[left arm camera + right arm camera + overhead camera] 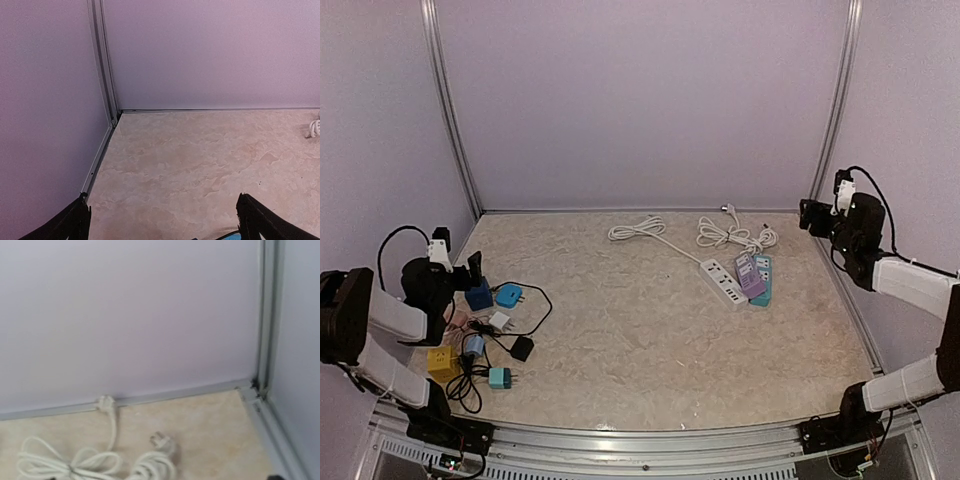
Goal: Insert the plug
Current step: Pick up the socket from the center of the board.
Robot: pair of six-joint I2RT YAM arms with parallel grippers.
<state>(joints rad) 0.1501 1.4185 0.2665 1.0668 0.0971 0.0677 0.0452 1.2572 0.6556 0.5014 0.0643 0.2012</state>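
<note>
Three power strips lie right of centre: a white one [723, 282], a purple one [750, 274] and a teal one [762, 281]. Several loose plugs and adapters lie at the left: blue cube [478, 295], cyan plug [508, 294], white plug [500, 321], black plug [522, 348]. My left gripper [475, 268] hovers just above the blue cube; in the left wrist view [162, 200] its jaws are wide apart and empty. My right gripper [807, 215] is raised near the right wall, away from the strips. Coiled white cords and their plugs show in its wrist view.
Coiled white cords [735, 236] [636, 229] lie at the back; their plugs [161, 441] [105, 402] lie near the back wall. A yellow cube [442, 363], a teal plug [500, 377] and black cable [465, 390] sit near the left arm. Walls enclose the table on three sides.
</note>
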